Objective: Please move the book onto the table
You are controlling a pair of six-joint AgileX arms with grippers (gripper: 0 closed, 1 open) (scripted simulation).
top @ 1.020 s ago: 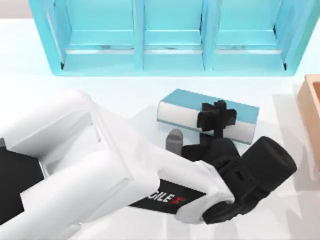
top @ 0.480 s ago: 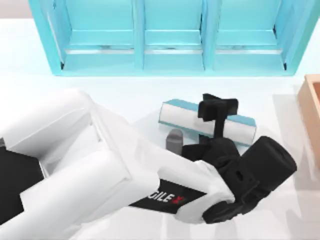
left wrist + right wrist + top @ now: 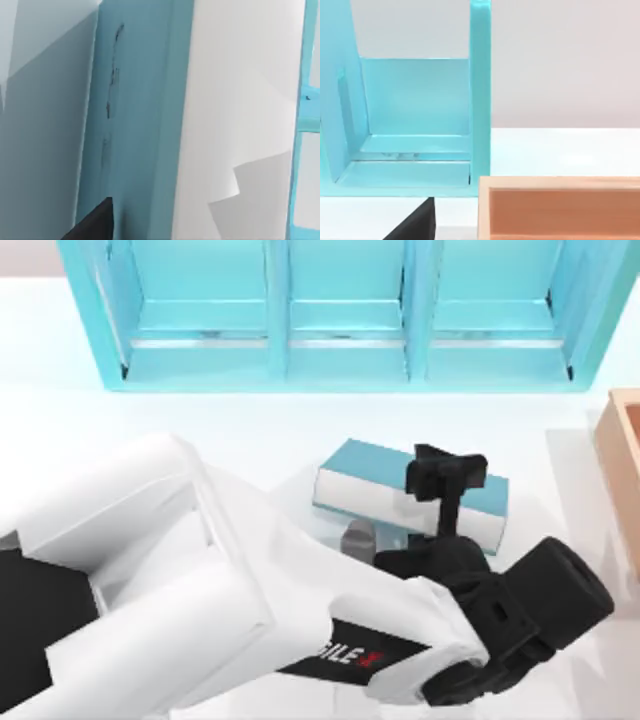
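Below the turquoise shelf unit (image 3: pixel 340 315), near desk centre, the book (image 3: pixel 380 485) was held on edge in the left claw, narrow blue side up, white page edge facing 6 o'clock. Long axis ran roughly 10-to-4 o'clock in the top view.

Left claw (image 3: pixel 447 480) sat over the book's right half, reaching in from 6 o'clock across the short dimension. One finger was over the narrow blue side; I judged it pinching the book across its thickness, but contact on the near side was hidden by the wrist. Left wrist view was pressed close against the blue cover and page block, consistent with that.

Left arm was clearly the nearer one. Right claw (image 3: pixel 412 222) was parked well off, looking at the shelf unit and the tan wooden box (image 3: pixel 622 470) at 3 o'clock.

Judgement: book still looked held on edge, clear of the shelf. Remaining move was likely laying it down on the desk, then release and straight retreat toward 6 o'clock, avoiding dragging the book along.
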